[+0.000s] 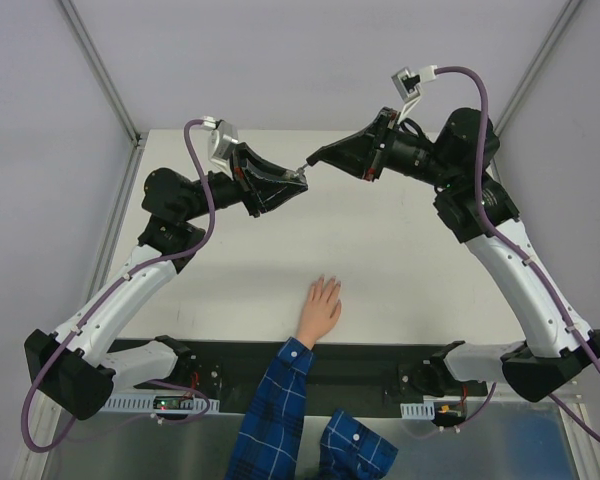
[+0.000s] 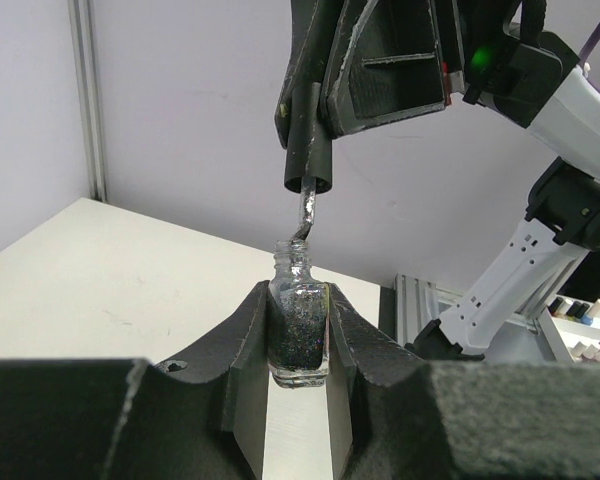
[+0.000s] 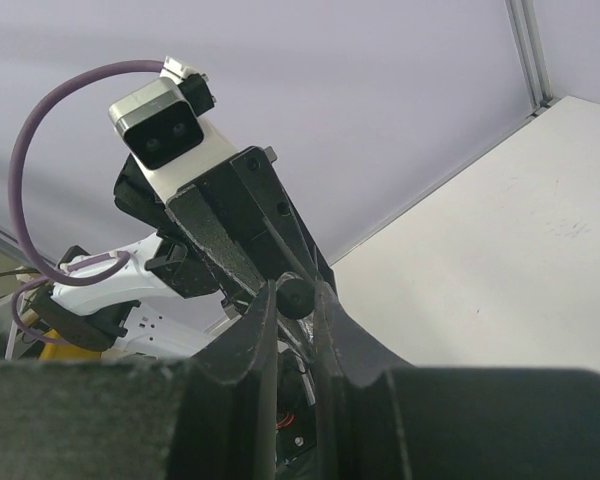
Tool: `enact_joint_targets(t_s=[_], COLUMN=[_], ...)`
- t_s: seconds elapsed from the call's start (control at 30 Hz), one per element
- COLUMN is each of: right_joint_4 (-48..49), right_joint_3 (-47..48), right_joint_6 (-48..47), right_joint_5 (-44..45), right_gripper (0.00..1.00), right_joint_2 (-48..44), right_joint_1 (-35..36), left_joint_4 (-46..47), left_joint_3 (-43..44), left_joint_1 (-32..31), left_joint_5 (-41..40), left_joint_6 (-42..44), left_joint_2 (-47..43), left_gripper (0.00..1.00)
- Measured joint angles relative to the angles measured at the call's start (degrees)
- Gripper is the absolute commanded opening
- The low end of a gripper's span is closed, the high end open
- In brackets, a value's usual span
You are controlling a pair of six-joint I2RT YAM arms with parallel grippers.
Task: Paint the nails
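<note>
Left gripper (image 1: 294, 181) clamped tight on small glass bottle (image 2: 299, 335), upright. Right gripper (image 1: 316, 160) pinching black brush cap (image 2: 309, 140), brush tip at bottle mouth. Nails (image 1: 326, 284) on hand (image 1: 319, 308) lying flat on table (image 1: 410, 270), well apart from both, near front edge.

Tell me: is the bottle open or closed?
Open: the bottle has no cap on; the right gripper holds the cap above it, brush at the mouth.
</note>
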Motion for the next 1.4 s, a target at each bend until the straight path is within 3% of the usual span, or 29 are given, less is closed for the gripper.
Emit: enact_joint_targets(t_s=[0.7, 1.0, 1.23, 1.4], right_joint_4=[1.2, -2.93, -10.32, -11.69], right_joint_3=[-1.73, -3.26, -14.43, -26.71], right_joint_6=[0.66, -3.08, -12.35, -17.22], right_joint_5=[0.9, 2.93, 5.9, 8.11], right_gripper=[0.0, 0.01, 0.01, 0.0], right_joint_2=[-1.49, -4.7, -11.32, -10.73], right_joint_1=[-1.01, -5.33, -5.84, -5.81], left_joint_4=[-0.37, -3.54, -2.01, 3.1], left_joint_3=[-0.35, -1.25, -1.11, 0.79], left_joint_1=[0.0, 0.42, 2.78, 2.75], left_joint_5=[-0.33, -4.02, -5.05, -4.96], left_joint_6=[0.26, 3.06, 1.95, -1.79], left_joint_2=[-0.28, -3.91, -6.56, -5.25], left_gripper=[0.0, 0.0, 0.0, 0.0])
